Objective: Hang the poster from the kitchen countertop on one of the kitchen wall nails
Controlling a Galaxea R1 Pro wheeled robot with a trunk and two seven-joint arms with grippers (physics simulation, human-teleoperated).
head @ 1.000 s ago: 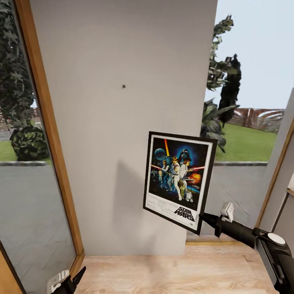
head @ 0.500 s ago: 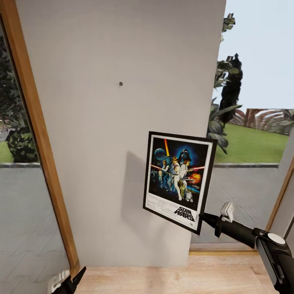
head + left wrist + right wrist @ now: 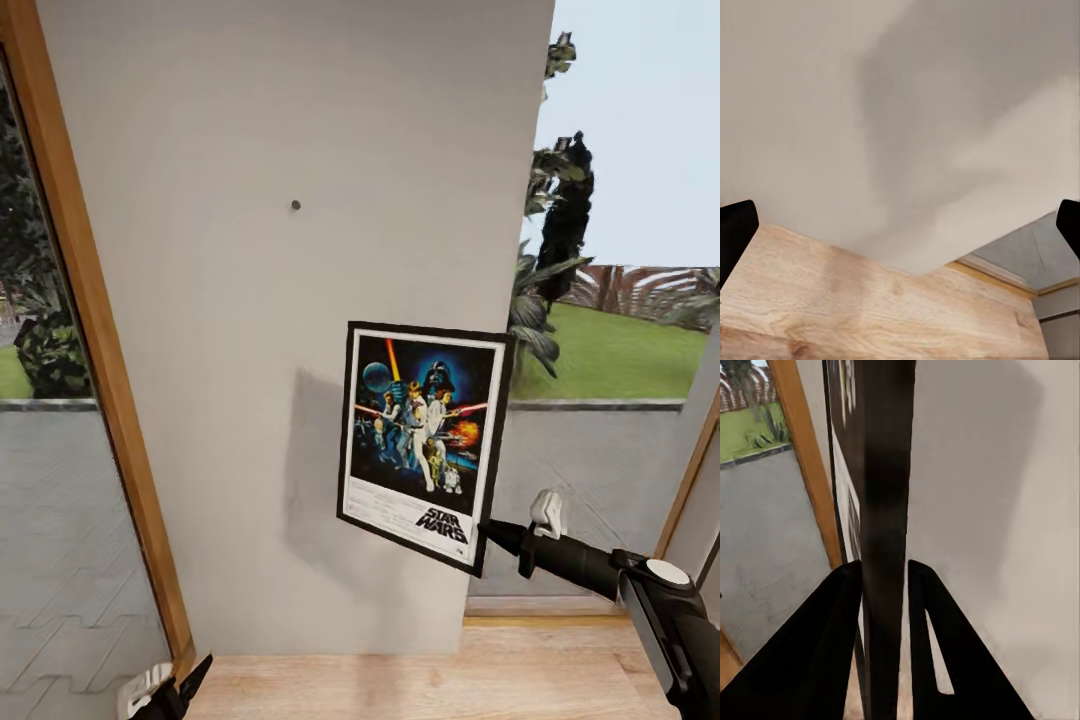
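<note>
Head view: shows the poster (image 3: 423, 446) held upright in front of the light grey wall panel (image 3: 250, 420), gripped at its lower right corner by the right gripper (image 3: 490, 534). Hangs a little tilted, well below and to the right of the wall nail (image 3: 296, 205), with a shadow on the panel behind it. Needs a lift up and to the left until the top edge of the frame stands just above the nail, then a level turn, then a slow press toward the wall. Better not to swing fast, since a corner grip lets the frame twist.

Left wrist view: gives the two dark fingertips (image 3: 735, 232) of the left gripper wide apart, with nothing between, over the wooden floor (image 3: 870, 300).

Right wrist view: looks along the frame edge-on, both fingers (image 3: 817, 652) clamped on it; probably still clear of the wall, though hard to judge here.
</note>
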